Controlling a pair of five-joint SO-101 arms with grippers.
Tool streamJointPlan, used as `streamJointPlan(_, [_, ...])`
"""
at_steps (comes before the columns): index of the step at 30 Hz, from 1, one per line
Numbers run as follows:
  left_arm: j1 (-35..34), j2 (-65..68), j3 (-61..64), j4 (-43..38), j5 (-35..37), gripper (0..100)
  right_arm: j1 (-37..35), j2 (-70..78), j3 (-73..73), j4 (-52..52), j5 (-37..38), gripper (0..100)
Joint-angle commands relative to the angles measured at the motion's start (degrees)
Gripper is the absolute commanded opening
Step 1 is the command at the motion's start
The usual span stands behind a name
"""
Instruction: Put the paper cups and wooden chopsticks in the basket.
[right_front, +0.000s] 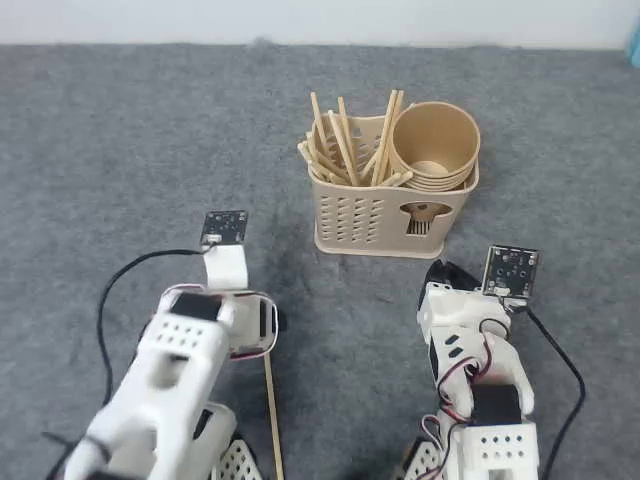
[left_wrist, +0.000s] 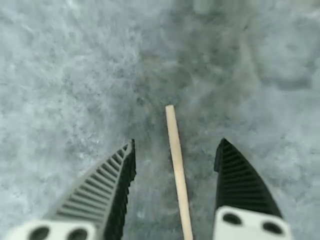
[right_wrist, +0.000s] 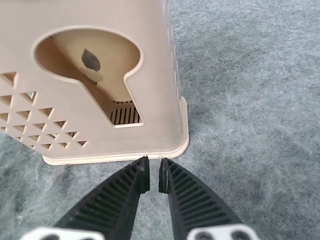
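The basket (right_front: 390, 215) sits toward the far side of the grey desk (right_front: 120, 150), a bit right of centre. A stack of cups (right_front: 435, 145) is nested in its right side. A bunch of chopsticks (right_front: 345, 145) stands in its left side, leaning every which way with the tips poking above the rim.

One loose chopstick (left_wrist: 176, 165) is still flat on the desk at the near edge, by the left arm. It runs near to far, and its far end is tucked under that arm's wrist.

The left gripper (left_wrist: 177, 142) hangs right over it with the fingers spread wide, one on each side of the stick. The stick lies closer to one finger, but neither looks to be touching it.

The right gripper (right_wrist: 154, 165) is parked low, just near of the basket's near-right corner, with the tips right by the base lip. I can't tell if they actually touch it. Its fingers are pressed almost together with only a sliver of gap, and nothing is between them.
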Motion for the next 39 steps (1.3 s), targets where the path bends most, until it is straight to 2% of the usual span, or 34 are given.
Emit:
streamJointPlan(1, [0.4, 10.5, -5.0, -4.6, 3.1, 25, 0.7, 0.0, 1.0, 0.2, 0.8, 5.0])
streamJointPlan(6, [0.4, 14.9, -8.0, -4.7, 6.9, 23, 0.7, 0.0, 1.0, 0.2, 0.8, 5.0])
streamJointPlan(8, [0.4, 14.9, -8.1, -4.7, 6.9, 14, 0.7, 0.0, 1.0, 0.2, 0.8, 5.0])
streamJointPlan(10, [0.4, 14.2, -8.1, -6.0, 6.8, 1, 0.7, 0.0, 1.0, 0.2, 0.8, 5.0])
streamJointPlan(12, [0.4, 12.9, -8.2, -5.8, 6.8, 3, 0.7, 0.0, 1.0, 0.2, 0.8, 5.0])
streamJointPlan(17, [0.4, 6.3, -8.3, -5.3, 6.7, 1, 0.7, 0.0, 1.0, 0.2, 0.8, 5.0])
streamJointPlan(20, [0.3, 0.4, -9.9, -1.4, 6.7, 1, 0.7, 0.0, 1.0, 0.2, 0.8, 5.0])
streamJointPlan(25, [-0.1, -11.1, -16.0, 6.2, 6.6, 1, 0.7, 0.0, 1.0, 0.2, 0.8, 4.9])
streamJointPlan(30, [-2.9, -25.0, -27.3, 7.3, 6.5, 1, 0.7, 0.0, 1.0, 0.2, 0.8, 4.8])
streamJointPlan(32, [-3.4, -29.7, -32.0, 4.7, 5.5, 1, 0.7, 0.0, 1.0, 0.2, 0.8, 4.8])
streamJointPlan(34, [-3.1, -33.7, -34.5, -1.3, 3.7, 1, 0.7, 0.0, 1.0, 0.2, 0.8, 4.8])
streamJointPlan(39, [-2.9, -38.6, -32.0, -29.3, 3.2, 1, 0.7, 0.0, 1.0, 0.2, 0.9, 4.8])
